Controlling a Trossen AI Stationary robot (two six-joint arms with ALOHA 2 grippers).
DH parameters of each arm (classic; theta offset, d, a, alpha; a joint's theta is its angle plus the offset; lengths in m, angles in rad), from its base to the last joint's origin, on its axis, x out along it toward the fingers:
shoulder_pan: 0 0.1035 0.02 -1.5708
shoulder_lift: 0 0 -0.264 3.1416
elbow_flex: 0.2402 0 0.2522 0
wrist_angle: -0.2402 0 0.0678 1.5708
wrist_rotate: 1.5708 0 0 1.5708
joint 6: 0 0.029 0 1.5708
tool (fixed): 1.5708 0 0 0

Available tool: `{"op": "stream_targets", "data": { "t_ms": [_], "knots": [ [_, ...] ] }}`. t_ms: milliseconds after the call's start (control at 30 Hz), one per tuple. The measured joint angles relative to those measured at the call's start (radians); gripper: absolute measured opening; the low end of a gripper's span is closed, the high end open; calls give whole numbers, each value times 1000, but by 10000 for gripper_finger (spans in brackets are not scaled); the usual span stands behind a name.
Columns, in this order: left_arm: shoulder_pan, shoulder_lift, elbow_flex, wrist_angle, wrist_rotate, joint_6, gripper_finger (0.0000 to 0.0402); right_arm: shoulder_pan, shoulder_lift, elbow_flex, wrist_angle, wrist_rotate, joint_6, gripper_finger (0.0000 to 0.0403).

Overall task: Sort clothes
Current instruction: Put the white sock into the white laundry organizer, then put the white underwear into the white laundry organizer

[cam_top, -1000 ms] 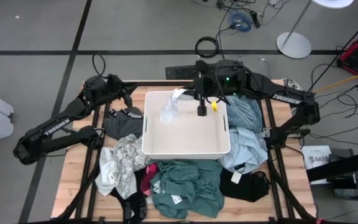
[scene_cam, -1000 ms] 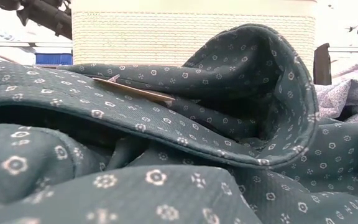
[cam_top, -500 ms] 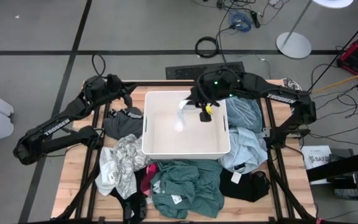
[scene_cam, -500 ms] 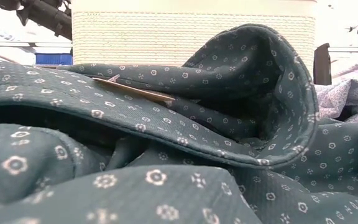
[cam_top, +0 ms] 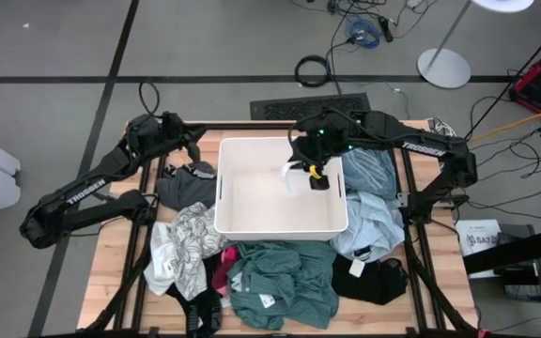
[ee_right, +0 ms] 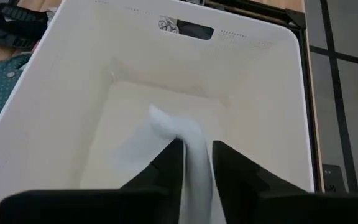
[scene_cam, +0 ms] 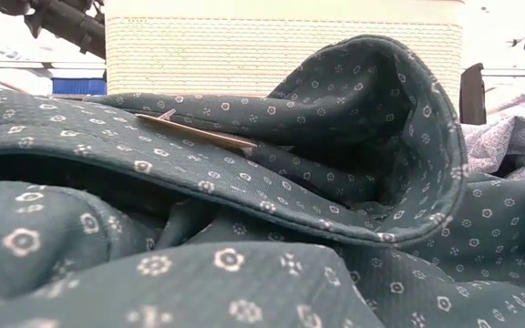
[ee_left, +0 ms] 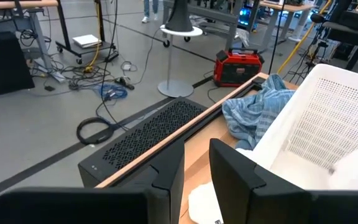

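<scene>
We note white garment (ee_right: 194,158) hanging between right gripper (ee_right: 196,163) fingers, inside white bin (cam_top: 242,223) near its right wall; whether fingers clamp it or have let go, we cannot tell. Teal garment (cam_top: 285,282), light blue garment (cam_top: 374,211), patterned white-grey garment (cam_top: 184,244) lie around bin on table (cam_top: 111,272). Left gripper (ee_left: 196,168) waits at table's far left corner, jaws slightly apart, holding nothing.

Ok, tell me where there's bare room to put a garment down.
Best spot: the bin floor, bare except a white cloth hanging between the right gripper fingers over its far right corner. Bare wood shows on the table left edge, beside the patterned garment. The near side is crowded: teal shirt, black garment, patterned garment.
</scene>
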Motion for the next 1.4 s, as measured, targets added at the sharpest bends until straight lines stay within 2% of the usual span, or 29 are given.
{"op": "stream_targets", "data": {
  "t_ms": [400,600,700,967,1200,1400],
  "knots": [
    [0,0,0,-16,3,-4,83,-1,0,0,-7,88,-29,169],
    [-21,0,0,-158,184,-109,83,-1,0,0,-75,82,7,178],
    [-63,-7,0,-249,200,-164,83,-2,0,0,-98,80,35,176],
    [-212,-63,0,-427,197,-291,83,-3,0,0,-116,77,42,176],
    [-339,-90,0,-610,1,-369,83,-6,0,0,-119,77,36,176],
    [-442,-51,0,-687,2,-434,83,-5,0,0,-120,77,42,176]
  ]
}}
